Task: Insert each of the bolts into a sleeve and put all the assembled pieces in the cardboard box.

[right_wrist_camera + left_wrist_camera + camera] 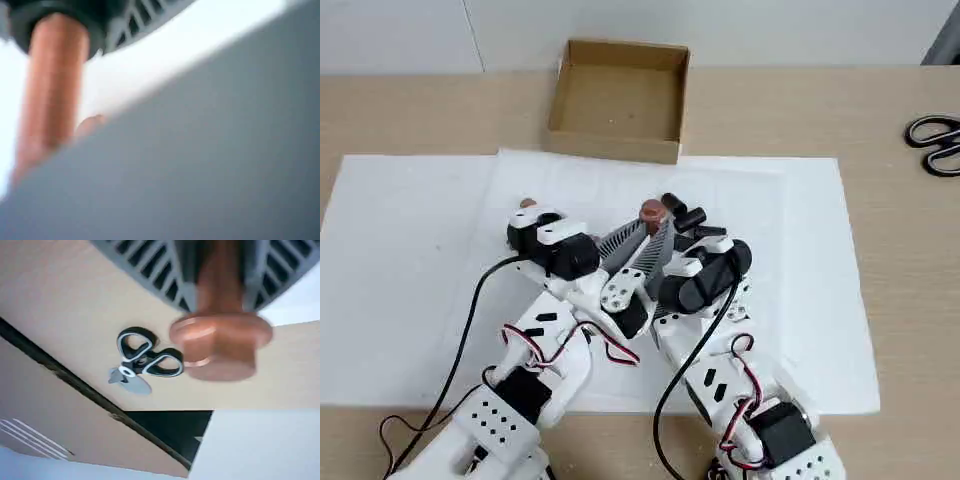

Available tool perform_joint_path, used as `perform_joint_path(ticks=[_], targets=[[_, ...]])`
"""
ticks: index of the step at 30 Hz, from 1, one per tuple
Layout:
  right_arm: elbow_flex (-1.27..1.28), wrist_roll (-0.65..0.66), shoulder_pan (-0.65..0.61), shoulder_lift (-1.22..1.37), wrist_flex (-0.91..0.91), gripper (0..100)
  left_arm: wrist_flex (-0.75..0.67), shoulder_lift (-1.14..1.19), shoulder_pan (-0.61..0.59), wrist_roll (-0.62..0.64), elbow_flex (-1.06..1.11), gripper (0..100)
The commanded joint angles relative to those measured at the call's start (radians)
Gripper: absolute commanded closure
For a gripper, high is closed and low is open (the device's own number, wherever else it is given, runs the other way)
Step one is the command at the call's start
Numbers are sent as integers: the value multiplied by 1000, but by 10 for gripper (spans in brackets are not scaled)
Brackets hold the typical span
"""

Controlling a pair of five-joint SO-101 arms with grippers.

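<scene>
A brown bolt point(652, 210) is held above the white sheet where the two arms meet. My left gripper point(638, 232) is shut on it, and the left wrist view shows the bolt's head point(222, 347) sticking out past the ribbed grey fingers point(145, 260). My right gripper point(665, 228) is shut on a black sleeve point(55, 17), with the bolt's shaft point(50, 85) running into it. Another black sleeve point(690, 217) lies just to the right of the grippers. A second brown bolt point(527, 204) stands behind the left arm. The open cardboard box point(620, 145) sits at the back centre.
A white paper sheet point(410, 280) covers the middle of the wooden table. Black-handled scissors point(935, 140) lie at the far right edge, also seen as scissors point(142, 360) from the left wrist. Both arm bases stand at the table's front edge.
</scene>
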Motion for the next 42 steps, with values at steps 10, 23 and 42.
perform_joint_path(ticks=[10,23,42], targets=[[-91,-11,-5,-16,48,995,-5,-8,-17,3,1,994],[-91,-9,-5,-16,48,995,137,-9,60,-140,-4,994],[-91,-9,-5,-16,53,995,549,-9,60,-222,-200,992]])
